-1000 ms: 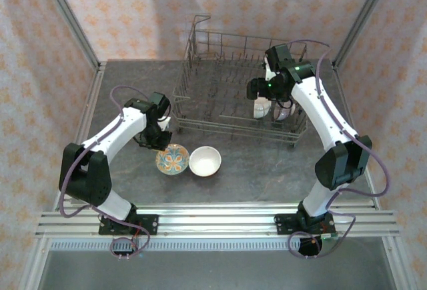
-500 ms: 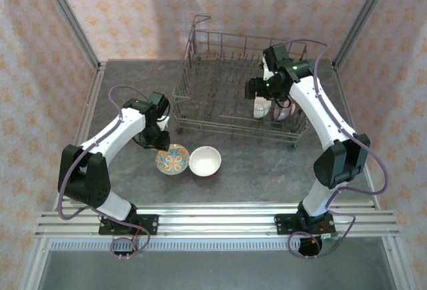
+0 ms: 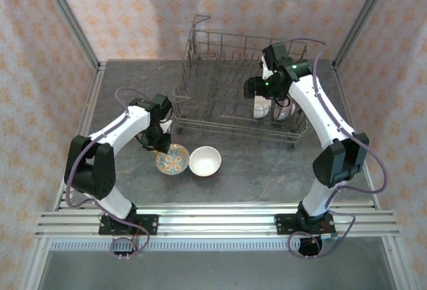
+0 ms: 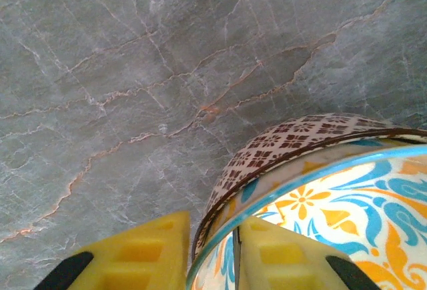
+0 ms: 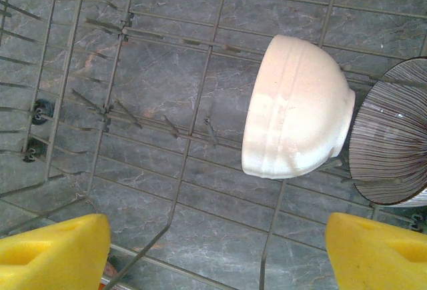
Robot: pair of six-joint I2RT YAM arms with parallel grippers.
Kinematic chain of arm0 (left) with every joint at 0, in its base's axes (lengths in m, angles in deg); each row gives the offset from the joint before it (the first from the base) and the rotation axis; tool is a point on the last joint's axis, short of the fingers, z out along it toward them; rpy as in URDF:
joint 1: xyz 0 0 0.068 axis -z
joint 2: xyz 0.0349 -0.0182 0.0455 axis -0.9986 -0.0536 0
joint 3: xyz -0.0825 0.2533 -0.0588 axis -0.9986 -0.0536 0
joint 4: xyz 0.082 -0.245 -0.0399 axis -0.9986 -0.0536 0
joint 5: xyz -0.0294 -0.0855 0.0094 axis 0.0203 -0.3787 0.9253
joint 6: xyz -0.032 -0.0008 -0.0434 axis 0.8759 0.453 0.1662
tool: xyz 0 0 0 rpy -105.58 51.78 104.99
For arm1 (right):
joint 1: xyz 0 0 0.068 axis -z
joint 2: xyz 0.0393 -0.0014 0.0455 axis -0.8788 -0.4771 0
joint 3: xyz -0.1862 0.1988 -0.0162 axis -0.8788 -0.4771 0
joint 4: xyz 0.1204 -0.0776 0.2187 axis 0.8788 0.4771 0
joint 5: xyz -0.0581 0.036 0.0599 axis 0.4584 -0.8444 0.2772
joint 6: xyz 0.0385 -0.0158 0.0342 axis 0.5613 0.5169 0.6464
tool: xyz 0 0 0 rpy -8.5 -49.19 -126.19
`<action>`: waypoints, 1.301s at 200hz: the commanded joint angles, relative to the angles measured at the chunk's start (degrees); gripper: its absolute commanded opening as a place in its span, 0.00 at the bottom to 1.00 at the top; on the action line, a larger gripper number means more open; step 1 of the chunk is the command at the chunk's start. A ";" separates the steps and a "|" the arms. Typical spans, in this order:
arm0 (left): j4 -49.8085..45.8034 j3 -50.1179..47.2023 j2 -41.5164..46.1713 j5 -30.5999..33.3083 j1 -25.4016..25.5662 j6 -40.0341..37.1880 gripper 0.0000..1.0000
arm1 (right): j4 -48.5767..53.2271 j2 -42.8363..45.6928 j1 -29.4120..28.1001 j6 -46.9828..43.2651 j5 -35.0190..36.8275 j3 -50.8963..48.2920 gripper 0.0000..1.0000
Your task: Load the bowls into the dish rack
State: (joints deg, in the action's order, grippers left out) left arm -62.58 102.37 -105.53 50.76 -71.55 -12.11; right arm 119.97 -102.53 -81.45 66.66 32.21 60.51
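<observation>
**Left gripper at the rim of the floral bowl; three bowls left on the surface**

The floral bowl (image 3: 173, 159) sits mouth up in another bowl on the grey surface (image 3: 253, 170), low and left of centre in the overhead view. The plain white bowl (image 3: 205, 161) is just beside it on the right, also mouth up. All three are in front of the dish rack (image 3: 200, 125), outside it.

The left gripper (image 4: 213, 237) straddles the floral bowl's rim, with one yellow pad outside the wall and one inside. The jaws are narrow, but I cannot tell whether they are pressing on the rim yet.

The right gripper (image 5: 217, 250) hangs over the right half of the rack with its jaws wide apart and nothing in them. Below it a cream bowl (image 5: 297, 107) stands on edge among the tines, its outer wall towards the camera. A striped bowl (image 5: 393, 137) is just beside it.

These bowls look like glazed ceramic, so probably stiff, brittle, fairly light and slick. A round bowl has no long axis, only its mouth direction, so the thin rim is the sensible place to hold it. A one-sided rim pinch will likely let the bowl swing and tip as it lifts. It should be brought onto its edge between the tines gently, without knocking the wire.
</observation>
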 commanded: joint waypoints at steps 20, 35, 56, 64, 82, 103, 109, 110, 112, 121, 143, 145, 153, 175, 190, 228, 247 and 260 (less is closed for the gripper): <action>-0.85 -0.08 0.00 -0.98 -0.17 -0.89 0.14 | 1.36 -0.86 -0.37 -0.66 -0.09 1.94 0.84; -1.07 0.00 0.12 -0.83 -0.18 -0.89 0.11 | 1.36 -0.99 -0.49 -0.55 -0.14 1.85 0.84; -1.47 0.59 0.76 -0.82 -0.17 -0.71 0.09 | 1.23 -0.97 -0.45 -0.50 -0.14 1.72 0.84; -1.54 0.79 0.94 -0.73 -0.19 -0.63 0.09 | 1.19 -0.99 -0.45 -0.56 -0.14 1.63 0.84; -1.88 1.42 1.46 -0.72 -0.18 -0.52 0.09 | 1.10 -1.00 -0.47 -0.46 -0.22 1.52 0.84; -2.16 2.22 2.33 -0.97 -0.17 -0.21 0.07 | 1.01 -1.00 -0.57 -0.41 -0.23 1.34 0.84; -2.25 2.46 2.62 -1.00 -0.18 -0.14 0.06 | 1.01 -0.99 -0.57 -0.44 -0.22 1.34 0.84; -2.25 2.50 2.68 -0.99 -0.18 -0.12 0.06 | 0.97 -1.00 -0.60 -0.47 -0.27 1.37 0.84; -2.27 2.53 2.80 -1.05 -0.17 -0.10 0.06 | 0.93 -1.00 -0.55 -0.48 -0.24 1.36 0.84; -2.25 2.82 3.37 -1.23 -0.17 0.08 0.05 | 0.97 -1.00 -0.57 -0.42 -0.27 1.31 0.84; -1.99 2.79 4.57 -2.10 -0.10 0.41 0.04 | 0.75 -1.10 -0.53 -0.33 -0.23 1.22 0.84; -1.94 2.73 4.65 -2.18 -0.13 0.43 0.04 | 0.75 -1.09 -0.56 -0.36 -0.29 1.22 0.84; -1.90 2.55 4.78 -2.40 -0.08 0.47 0.04 | 0.64 -1.08 -0.58 -0.31 -0.33 1.22 0.84; -1.47 1.51 4.16 -2.12 -0.08 0.52 0.04 | 0.57 -1.50 -0.76 -0.22 -0.58 1.33 0.84; -0.98 1.28 3.31 -2.19 -0.11 0.67 0.02 | 0.70 -1.82 -0.97 -0.24 -0.58 1.60 0.84; -1.02 2.58 5.20 -2.13 0.09 0.88 0.00 | 0.84 -1.70 -1.16 -0.21 -0.25 1.84 0.84; -1.48 3.18 6.31 -3.27 0.09 1.03 0.00 | 0.84 -1.89 -1.19 -0.17 -0.30 1.99 0.84; -1.82 3.31 6.81 -4.03 0.09 1.16 0.00 | 0.84 -2.05 -1.28 -0.13 -0.47 2.13 0.84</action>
State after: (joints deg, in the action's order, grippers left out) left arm -64.17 103.94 -101.46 48.85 -71.60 -12.26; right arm 120.12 -104.19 -82.36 66.69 31.75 60.66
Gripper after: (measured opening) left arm 0.055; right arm 0.840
